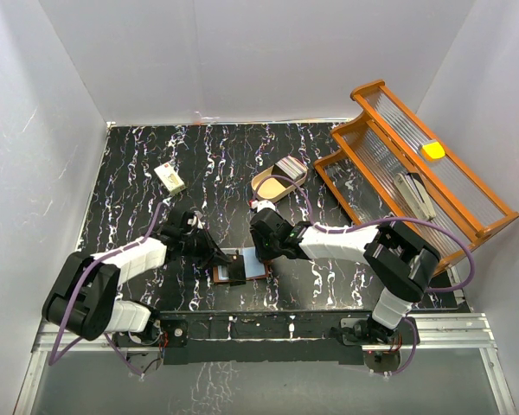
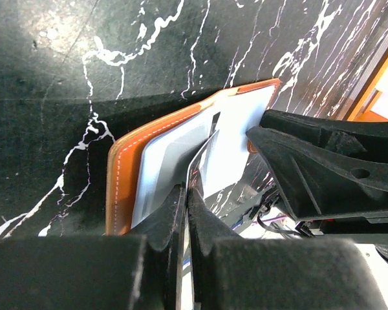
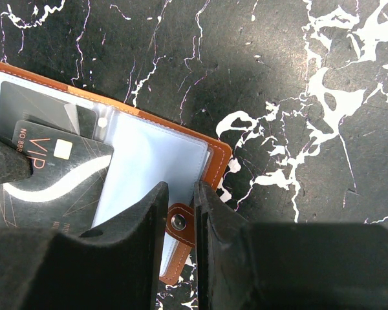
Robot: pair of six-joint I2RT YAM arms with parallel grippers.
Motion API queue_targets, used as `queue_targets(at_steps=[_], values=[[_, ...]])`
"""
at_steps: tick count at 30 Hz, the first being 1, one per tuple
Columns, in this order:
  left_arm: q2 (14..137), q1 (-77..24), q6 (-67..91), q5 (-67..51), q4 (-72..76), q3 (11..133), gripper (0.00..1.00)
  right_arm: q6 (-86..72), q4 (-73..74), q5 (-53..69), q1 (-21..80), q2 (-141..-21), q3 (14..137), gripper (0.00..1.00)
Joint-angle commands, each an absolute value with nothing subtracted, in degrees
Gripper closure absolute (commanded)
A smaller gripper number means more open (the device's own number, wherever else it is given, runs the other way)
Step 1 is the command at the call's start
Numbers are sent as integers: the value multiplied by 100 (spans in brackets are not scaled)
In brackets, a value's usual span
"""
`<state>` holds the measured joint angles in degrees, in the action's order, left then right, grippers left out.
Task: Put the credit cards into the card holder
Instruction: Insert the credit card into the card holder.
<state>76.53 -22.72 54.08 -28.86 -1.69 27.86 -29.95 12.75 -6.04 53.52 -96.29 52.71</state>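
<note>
The brown card holder (image 1: 253,267) lies open on the dark marbled table, grey-blue lining (image 3: 152,168) up. My left gripper (image 2: 187,191) is shut on one dark credit card (image 2: 204,155), seen edge-on from its wrist. The right wrist view shows that card's "VIP" face (image 3: 58,177) over the holder's left page. My right gripper (image 3: 181,192) is shut on the holder's snap tab (image 3: 179,223) at its right edge. In the top view the left gripper (image 1: 223,262) and the right gripper (image 1: 265,252) flank the holder. More credit cards (image 1: 291,166) lean in the tray behind.
A beige oval tray (image 1: 270,185) sits behind the holder. A small cream block (image 1: 169,177) lies at the back left. An orange wooden rack (image 1: 415,164) with a yellow object (image 1: 432,150) fills the right side. White walls enclose the table.
</note>
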Motion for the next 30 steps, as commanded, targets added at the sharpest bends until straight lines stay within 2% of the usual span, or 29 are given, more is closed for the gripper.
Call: queue_targets(at_steps=[1,22,30], values=[[7694,-2284,5515,-2902,-341,2717,100,-2945,1378,-699,5353,-9767,5206,79],[8400,-2285,4720,-2858,-16,3302,100,-2937,1293,-564,5350,-9835,5259,79],[8346,-2285,4949,-2963,357,3056,100,-2956,1268,-572,5353,-9826,5258,79]])
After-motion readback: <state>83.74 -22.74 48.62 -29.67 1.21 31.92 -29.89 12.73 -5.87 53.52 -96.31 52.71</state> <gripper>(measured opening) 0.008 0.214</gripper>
